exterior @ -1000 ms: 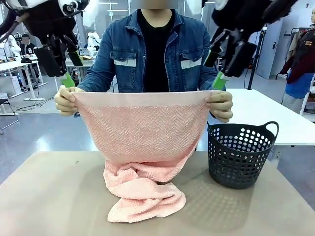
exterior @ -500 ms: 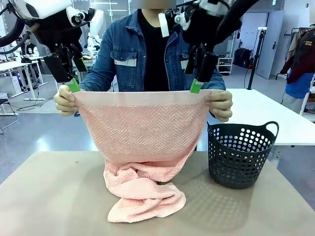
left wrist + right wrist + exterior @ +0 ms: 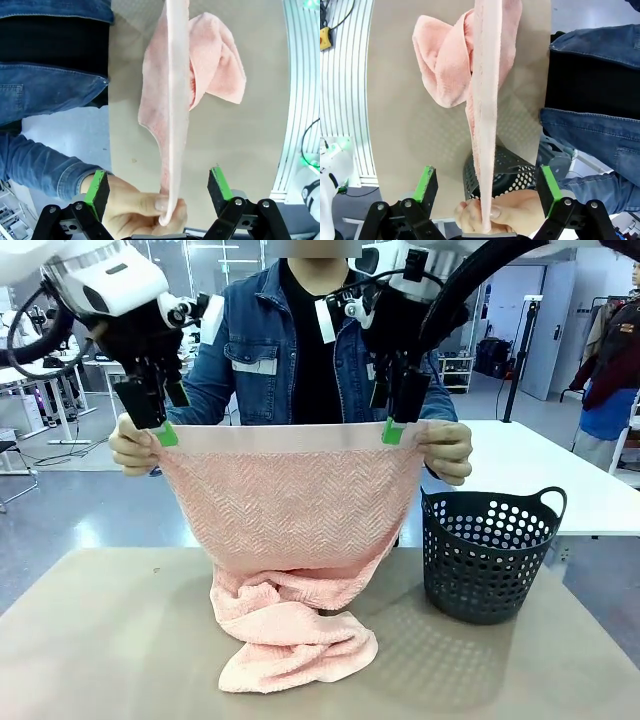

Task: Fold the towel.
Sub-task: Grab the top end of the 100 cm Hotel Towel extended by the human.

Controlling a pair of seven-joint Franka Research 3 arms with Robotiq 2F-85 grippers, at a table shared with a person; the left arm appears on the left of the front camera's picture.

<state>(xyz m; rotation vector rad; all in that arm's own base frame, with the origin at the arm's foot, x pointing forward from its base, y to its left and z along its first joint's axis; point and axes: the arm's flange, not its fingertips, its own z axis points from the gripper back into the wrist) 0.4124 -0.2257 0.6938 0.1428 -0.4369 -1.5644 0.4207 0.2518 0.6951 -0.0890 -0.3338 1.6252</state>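
Note:
A person across the table holds the salmon-pink towel (image 3: 290, 500) up by its top corners, one hand (image 3: 128, 445) at the left and the other hand (image 3: 450, 452) at the right. Its lower end lies heaped on the table (image 3: 100, 640). My left gripper (image 3: 163, 432) is open at the top edge beside the left hand. My right gripper (image 3: 392, 430) is open at the top edge beside the right hand. In the left wrist view the towel's edge (image 3: 176, 100) runs between the spread fingers of the left gripper (image 3: 159, 186). In the right wrist view the towel (image 3: 484, 110) likewise passes between the open right gripper (image 3: 487, 186).
A dark perforated basket (image 3: 490, 550) stands on the table at the right, close to the towel's right side; its wall (image 3: 517, 172) is under the right gripper in the wrist view. The tan table has free room in front and at the left.
Both grippers have come down to the towel's top edge. The right one swung left from above the person's hand; the left one moved down and right. The towel and hands stayed put.

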